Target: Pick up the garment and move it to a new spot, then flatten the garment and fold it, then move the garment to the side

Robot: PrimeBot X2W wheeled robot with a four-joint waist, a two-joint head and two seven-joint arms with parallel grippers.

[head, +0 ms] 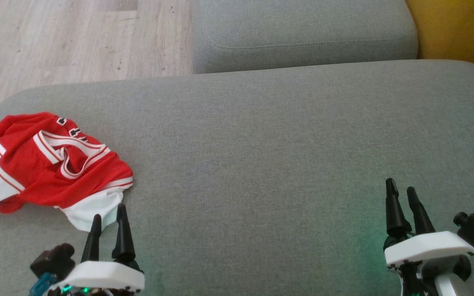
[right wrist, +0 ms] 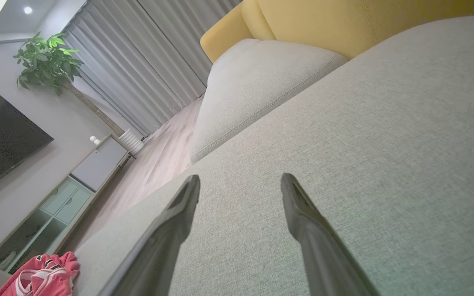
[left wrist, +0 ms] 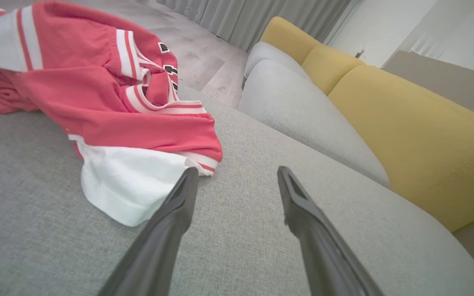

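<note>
A crumpled red and white garment (head: pixel 43 164) with striped trim lies bunched at the left end of the grey sofa seat (head: pixel 261 164). In the left wrist view the garment (left wrist: pixel 97 102) spreads over the upper left, its white hem nearest the fingers. My left gripper (head: pixel 108 213) stands open just in front of that white hem, holding nothing, and in its own view (left wrist: pixel 237 174) the left fingertip overlaps the hem's edge. My right gripper (head: pixel 400 187) is open over bare seat at the lower right, far from the garment (right wrist: pixel 39 277), with its fingertips apart (right wrist: pixel 240 181).
A second grey cushion (head: pixel 303 37) lies beyond the seat, with a yellow backrest (head: pixel 459 28) at the right. Wooden floor (head: pixel 56 41) runs past the seat's far left edge. A cabinet (right wrist: pixel 76 181), a dark screen and a plant stand across the room.
</note>
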